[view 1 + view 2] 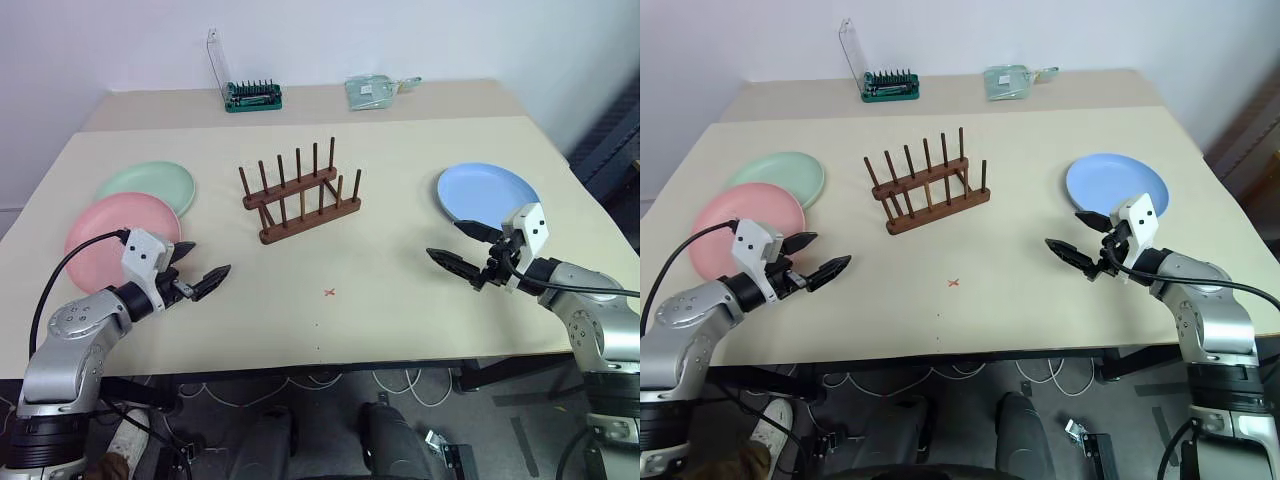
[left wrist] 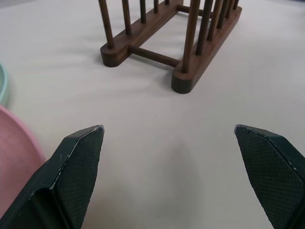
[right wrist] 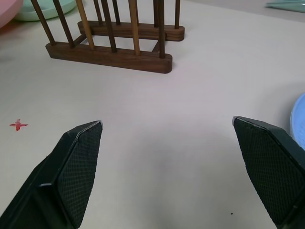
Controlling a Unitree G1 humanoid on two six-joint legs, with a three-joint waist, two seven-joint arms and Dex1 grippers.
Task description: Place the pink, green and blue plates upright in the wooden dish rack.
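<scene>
No words, brand names or numbers could be read anywhere. The one sign was a small red cross mark (image 1: 329,292) drawn on the beige worktop (image 1: 400,300), in front of the wooden dish rack (image 1: 300,195). The packet at the far edge showed nothing legible.

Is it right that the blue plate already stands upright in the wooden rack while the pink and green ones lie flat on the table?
Not quite. The blue plate lies flat on the table too, beside the right gripper; the wooden rack holds nothing, as the left eye view shows. The pink plate and green plate do lie flat.
</scene>
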